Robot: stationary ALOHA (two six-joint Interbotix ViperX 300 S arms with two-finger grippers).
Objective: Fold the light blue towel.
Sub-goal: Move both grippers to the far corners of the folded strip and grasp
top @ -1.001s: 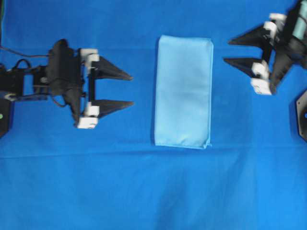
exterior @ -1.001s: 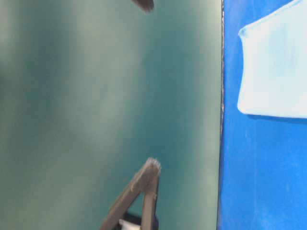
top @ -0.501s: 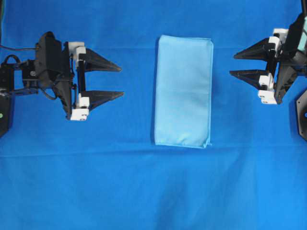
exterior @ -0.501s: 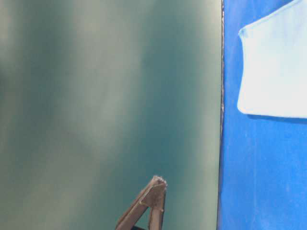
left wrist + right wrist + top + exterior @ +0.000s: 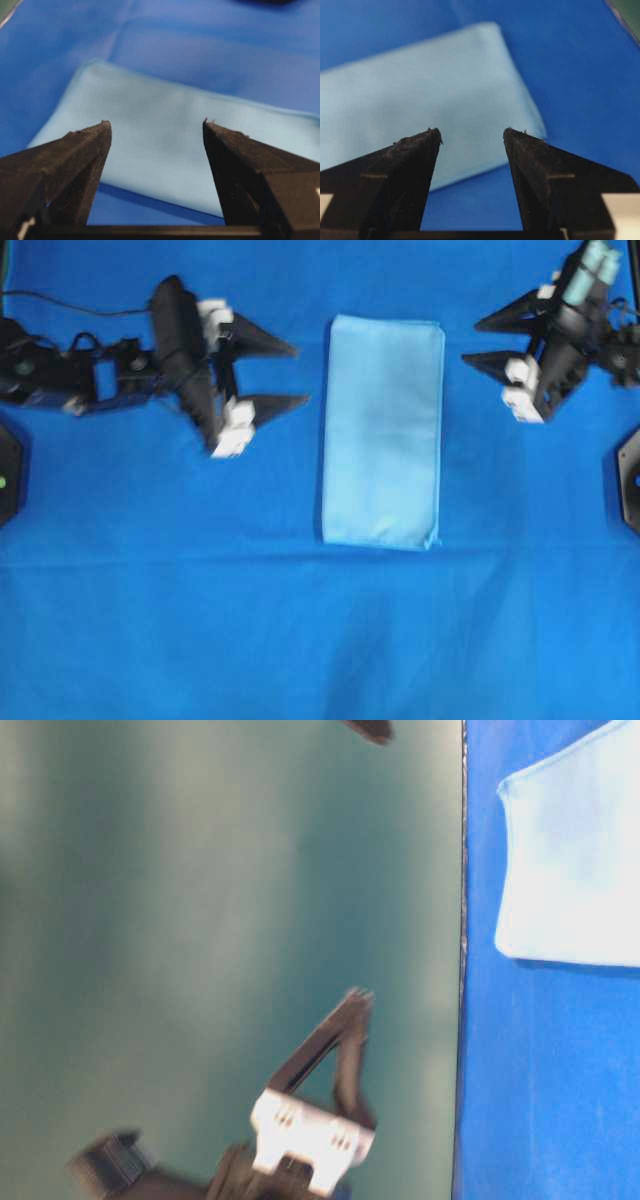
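The light blue towel (image 5: 383, 430) lies flat on the table as a tall, narrow folded rectangle, in the middle of the overhead view. My left gripper (image 5: 302, 373) is open just left of the towel's upper half and tilted, its tips short of the edge. My right gripper (image 5: 470, 344) is open to the right of the towel's top corner, also apart from it. In the left wrist view the towel (image 5: 165, 145) shows between the open left gripper (image 5: 156, 122). From the right wrist, the towel (image 5: 420, 95) lies beyond the open right gripper (image 5: 472, 131). Neither gripper holds anything.
A deep royal-blue table cloth (image 5: 300, 640) covers the table, with a crease line below the towel. Black base plates sit at the left edge (image 5: 8, 475) and the right edge (image 5: 630, 480). The table-level view shows a dark green wall (image 5: 200, 920) and a towel corner (image 5: 575, 860).
The left gripper has swung right and toward the far side, up to the towel's left edge, and now stands tilted. The right gripper has come down a little. The towel has not moved.
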